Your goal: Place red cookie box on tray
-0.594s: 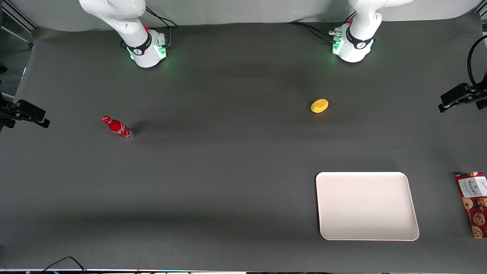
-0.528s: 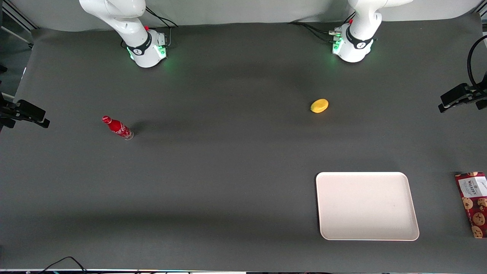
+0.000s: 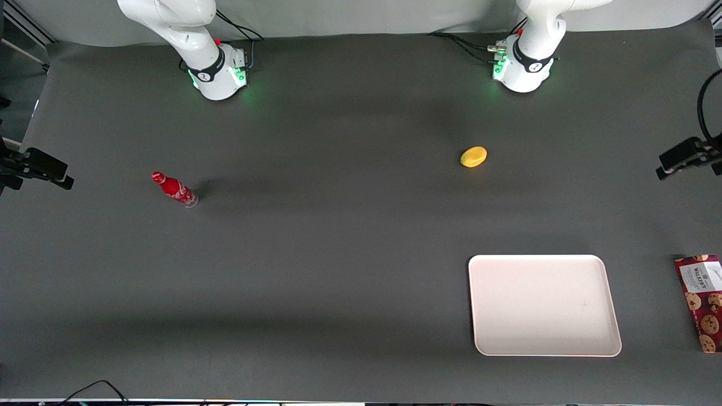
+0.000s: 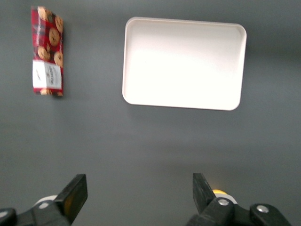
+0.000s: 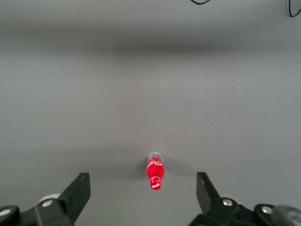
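Partly cut off by the front view's edge, the red cookie box showed only part of its width there; we saw it whole only in the left wrist view, where its white label panel sat at the end nearer the end effector. We could not read the print on that label. Of the end effector itself, the left wrist view showed only its two dark fingers, with the bodies cut off at the frame edge; in the front view we saw only a dark part at the working arm's end of the worktop, too little to identify. Its fingers stood wide apart and held nothing, with bare worktop between them.

We found the red cookie box lying flat on the worktop at the working arm's end, well apart from the end effector and not between its fingers. It lay beside the tray with a strip of worktop between them, touching neither tray nor fingers. The tray held nothing and lay nearer the front camera than the yellow object, of which the wrist view showed only a sliver beside one finger. Toward the parked arm's end stood a small red bottle, far from box and tray.
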Tool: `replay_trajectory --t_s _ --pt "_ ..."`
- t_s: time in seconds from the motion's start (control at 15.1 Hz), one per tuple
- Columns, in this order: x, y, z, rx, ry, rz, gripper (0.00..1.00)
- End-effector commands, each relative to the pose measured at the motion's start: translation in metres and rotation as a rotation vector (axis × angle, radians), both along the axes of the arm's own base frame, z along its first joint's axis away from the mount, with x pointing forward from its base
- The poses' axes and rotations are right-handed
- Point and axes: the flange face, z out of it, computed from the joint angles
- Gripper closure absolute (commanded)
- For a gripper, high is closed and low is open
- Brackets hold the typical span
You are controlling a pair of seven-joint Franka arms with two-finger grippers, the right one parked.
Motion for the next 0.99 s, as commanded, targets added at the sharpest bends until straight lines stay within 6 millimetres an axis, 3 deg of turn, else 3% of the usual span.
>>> replay_trajectory --t_s 0.0,0.2,0.4,0.59,0.73,0.92 --pt "0.038 0.061 -0.042 0.025 -0.061 -0.065 0.0" --pt "0.078 0.103 -0.086 0.078 -0.094 -0.118 0.0" --pt "0.116 0.158 -0.155 0.13 -0.039 -0.183 0.0" --pt "0.121 0.236 -0.226 -0.044 -0.09 -0.102 0.0" --pt "0.137 0.253 -0.264 -0.032 -0.115 -0.16 0.0" --pt "0.148 0.272 -0.292 0.025 -0.155 -0.206 0.0"
